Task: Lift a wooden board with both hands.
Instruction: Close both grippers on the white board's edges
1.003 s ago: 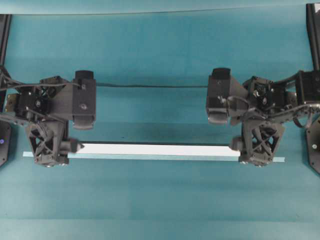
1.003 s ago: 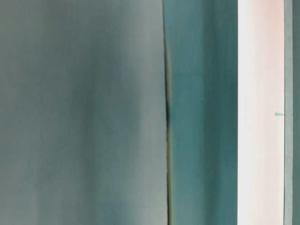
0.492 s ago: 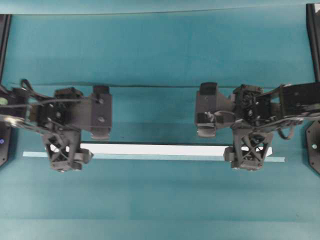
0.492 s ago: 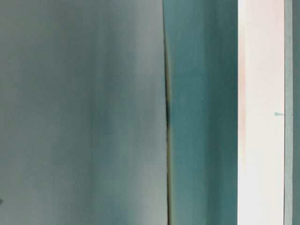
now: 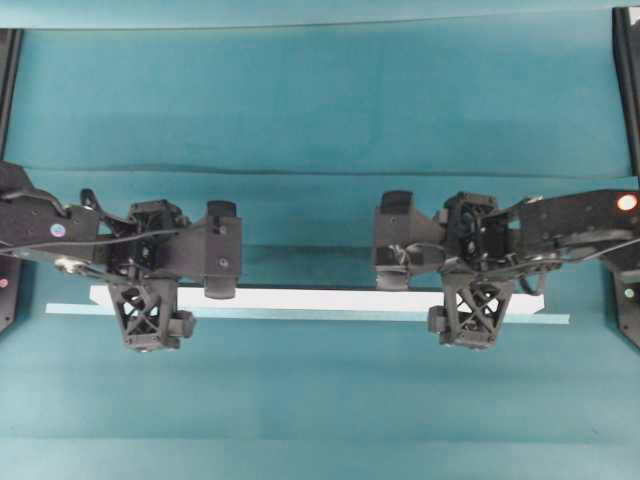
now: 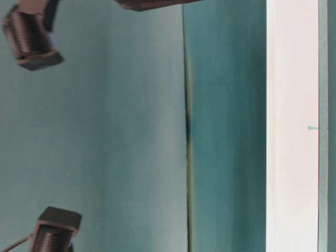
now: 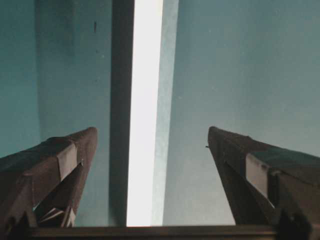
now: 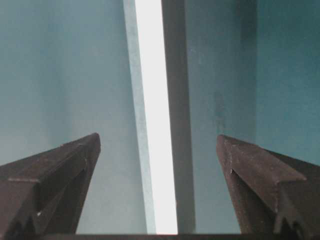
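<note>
The wooden board [image 5: 320, 299] is a long white plank lying across the teal table, with a dark shadow along its far side. It also shows in the table-level view [image 6: 291, 126]. My left gripper [image 5: 148, 303] is open above the board's left part. In the left wrist view the board [image 7: 145, 100] runs between its spread fingers, and the gripper [image 7: 152, 131] touches nothing. My right gripper [image 5: 478, 300] is open above the board's right part. In the right wrist view the board [image 8: 152, 100] lies between its fingers, and the gripper [image 8: 158, 136] is empty.
A thinner pale teal strip [image 5: 300, 315] lies against the board's near side and sticks out past both ends; it also shows in the wrist views [image 7: 167, 75] [image 8: 136, 100]. Black arm parts [image 6: 31, 37] [image 6: 55, 231] hang at the left of the table-level view.
Both arms have moved inward along the board, toward the middle. The board's ends now show outside the grippers. Arm parts have come into the table-level view.
</note>
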